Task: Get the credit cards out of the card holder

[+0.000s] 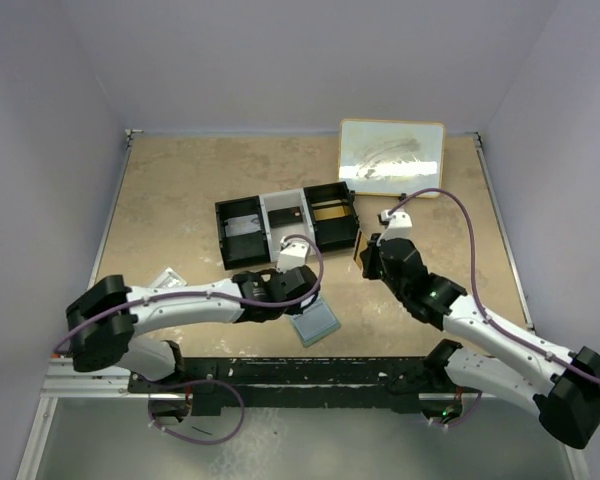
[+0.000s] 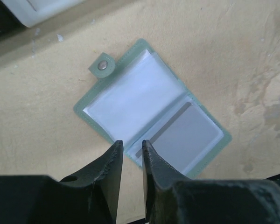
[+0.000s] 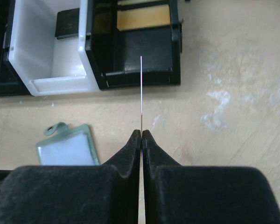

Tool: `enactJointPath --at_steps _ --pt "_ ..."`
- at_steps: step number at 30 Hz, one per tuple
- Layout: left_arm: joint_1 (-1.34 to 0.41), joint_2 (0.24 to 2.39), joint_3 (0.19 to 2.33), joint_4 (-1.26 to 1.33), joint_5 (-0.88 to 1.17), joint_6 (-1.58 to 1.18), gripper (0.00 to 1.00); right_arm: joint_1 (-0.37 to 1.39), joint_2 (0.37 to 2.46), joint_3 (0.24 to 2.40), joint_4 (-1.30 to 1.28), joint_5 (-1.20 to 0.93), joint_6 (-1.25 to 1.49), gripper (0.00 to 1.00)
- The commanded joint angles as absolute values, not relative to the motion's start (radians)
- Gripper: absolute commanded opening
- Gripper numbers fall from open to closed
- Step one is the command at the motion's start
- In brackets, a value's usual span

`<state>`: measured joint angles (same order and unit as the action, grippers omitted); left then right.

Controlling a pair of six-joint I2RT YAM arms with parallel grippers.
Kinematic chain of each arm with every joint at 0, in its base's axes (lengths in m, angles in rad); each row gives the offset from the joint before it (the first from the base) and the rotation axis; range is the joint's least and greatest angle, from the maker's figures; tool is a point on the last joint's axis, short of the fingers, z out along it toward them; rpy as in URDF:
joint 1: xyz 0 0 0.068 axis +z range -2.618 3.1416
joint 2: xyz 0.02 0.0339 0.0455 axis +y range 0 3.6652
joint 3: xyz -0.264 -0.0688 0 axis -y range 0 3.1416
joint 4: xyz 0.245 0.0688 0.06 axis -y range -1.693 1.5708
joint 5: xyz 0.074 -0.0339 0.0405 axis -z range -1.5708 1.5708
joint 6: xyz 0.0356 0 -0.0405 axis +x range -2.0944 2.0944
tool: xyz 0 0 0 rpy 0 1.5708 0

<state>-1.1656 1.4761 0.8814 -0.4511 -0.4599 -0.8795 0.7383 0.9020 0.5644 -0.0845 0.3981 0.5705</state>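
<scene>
The card holder [image 1: 316,323] lies open on the table, grey-green rim and light blue inside [image 2: 130,93], with its snap tab at the far corner. A grey credit card [image 2: 184,137] sits in its right clear pocket. My left gripper [image 2: 133,143] hovers at the holder's near edge by the fold, jaws a narrow gap apart with nothing between them. My right gripper [image 3: 142,133] is shut on another credit card [image 3: 141,93], seen edge-on as a thin line. In the top view this gripper [image 1: 363,252] is right of the tray, above the table. The holder's corner [image 3: 67,149] shows to its left.
A black-and-white three-compartment tray [image 1: 242,212] stands behind the holder. An orange-tan card [image 3: 143,17] lies in its right black compartment and a dark item [image 3: 67,23] in the white one. A white board [image 1: 391,157] is at the back right, a clear packet [image 1: 165,278] at the left.
</scene>
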Motion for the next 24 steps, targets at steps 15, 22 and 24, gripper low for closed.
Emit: enactJointPath --at_steps 15,22,24 --pt "-0.667 1.060 0.848 -0.666 -0.596 -0.594 0.65 0.705 1.206 0.746 0.278 0.285 -0.338 0.00" --pt "-0.606 1.041 0.868 -0.661 -0.733 -0.564 0.72 0.633 1.402 0.862 0.292 0.171 -0.512 0.00" --pt "-0.605 1.039 0.869 -0.661 -0.745 -0.566 0.72 0.631 1.449 0.883 0.316 0.182 -0.549 0.00"
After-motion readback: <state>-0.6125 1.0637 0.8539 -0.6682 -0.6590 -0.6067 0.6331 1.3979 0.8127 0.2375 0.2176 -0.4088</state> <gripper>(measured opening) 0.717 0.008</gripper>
